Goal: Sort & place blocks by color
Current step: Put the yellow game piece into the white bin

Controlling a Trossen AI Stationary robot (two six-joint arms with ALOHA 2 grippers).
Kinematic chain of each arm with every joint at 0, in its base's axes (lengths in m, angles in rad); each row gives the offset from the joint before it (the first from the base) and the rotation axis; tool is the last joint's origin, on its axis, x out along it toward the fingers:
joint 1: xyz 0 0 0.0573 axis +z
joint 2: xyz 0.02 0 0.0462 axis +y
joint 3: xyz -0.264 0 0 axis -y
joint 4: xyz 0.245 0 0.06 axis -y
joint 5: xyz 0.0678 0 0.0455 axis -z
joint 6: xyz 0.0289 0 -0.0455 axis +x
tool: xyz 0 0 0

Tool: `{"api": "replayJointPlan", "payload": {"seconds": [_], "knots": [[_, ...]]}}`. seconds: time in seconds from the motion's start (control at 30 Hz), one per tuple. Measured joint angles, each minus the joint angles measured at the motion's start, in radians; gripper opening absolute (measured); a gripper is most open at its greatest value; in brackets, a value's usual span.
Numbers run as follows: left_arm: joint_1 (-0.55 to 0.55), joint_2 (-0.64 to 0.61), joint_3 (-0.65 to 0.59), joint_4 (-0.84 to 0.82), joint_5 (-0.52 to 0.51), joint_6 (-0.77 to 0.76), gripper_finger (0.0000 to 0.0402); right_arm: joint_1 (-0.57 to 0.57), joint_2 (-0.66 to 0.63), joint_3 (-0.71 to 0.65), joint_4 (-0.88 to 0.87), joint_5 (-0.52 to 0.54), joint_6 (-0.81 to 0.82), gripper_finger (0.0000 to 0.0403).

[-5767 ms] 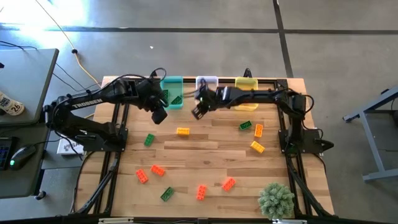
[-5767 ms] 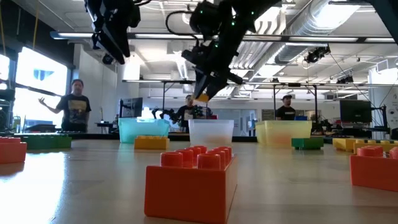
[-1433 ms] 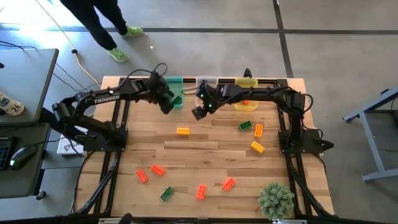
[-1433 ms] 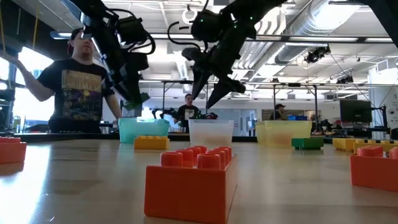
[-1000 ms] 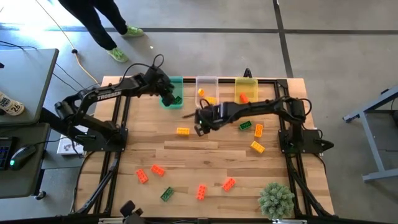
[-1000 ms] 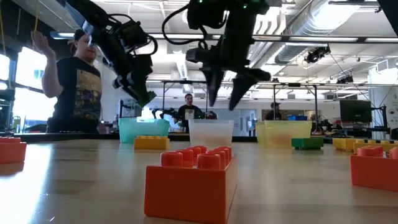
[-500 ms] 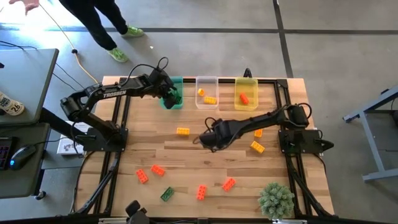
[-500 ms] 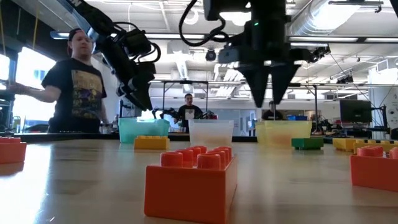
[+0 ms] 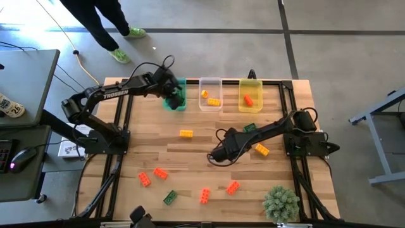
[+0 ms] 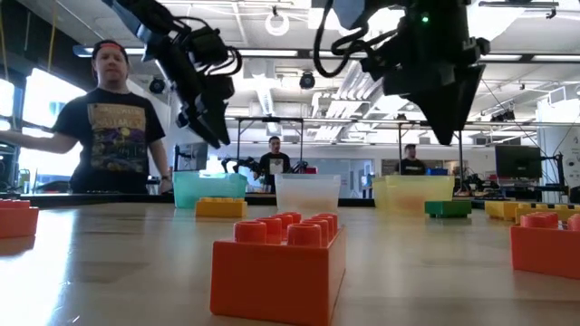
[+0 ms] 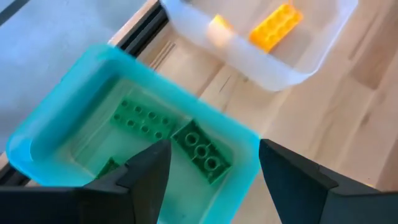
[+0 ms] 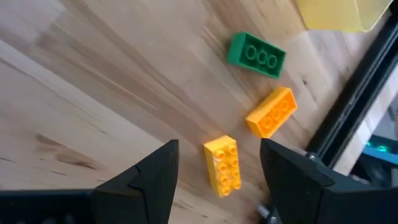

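Note:
My left gripper hangs open above the teal bin, which holds green blocks. The clear bin holds two yellow blocks, and an orange-red block lies in the yellow bin. My right gripper is open over the middle of the table. In its wrist view a yellow block lies flat on the wood between its fingers, untouched. An orange block and a green block lie beyond it.
Loose blocks lie on the table: yellow, orange-red, green. A fuzzy plant stands at the near right corner. A person stands behind the far left edge.
My right gripper has swung from just in front of the clear bin toward the table's near edge and a little to the right, ending low over the middle of the table. My left gripper has edged toward the far edge, over the teal bin.

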Motion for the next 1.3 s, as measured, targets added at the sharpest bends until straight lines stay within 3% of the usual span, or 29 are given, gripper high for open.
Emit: {"api": "replayJointPlan", "payload": {"seconds": [0.23,0.4,0.67,0.87,1.3], "knots": [[-0.061,0.000,0.089,-0.006,0.000,-0.070,0.0230,0.023,-0.065,-0.127,-0.001,-0.027,-0.002,0.0213],[-0.111,0.000,0.130,-0.005,-0.003,-0.085,0.0230,0.043,-0.183,-0.244,0.035,-0.055,0.016,0.0213],[-0.179,0.000,0.149,-0.006,-0.004,-0.187,0.0230,0.039,-0.469,-0.526,0.291,-0.153,0.066,0.0213],[-0.224,-0.001,0.149,-0.006,-0.026,-0.250,0.0230,0.039,-0.610,-0.679,0.395,-0.181,0.064,0.0213],[-0.299,-0.001,0.149,-0.006,-0.034,-0.390,0.0230,0.039,-0.644,-0.896,0.638,-0.206,-0.102,0.0213]]}}
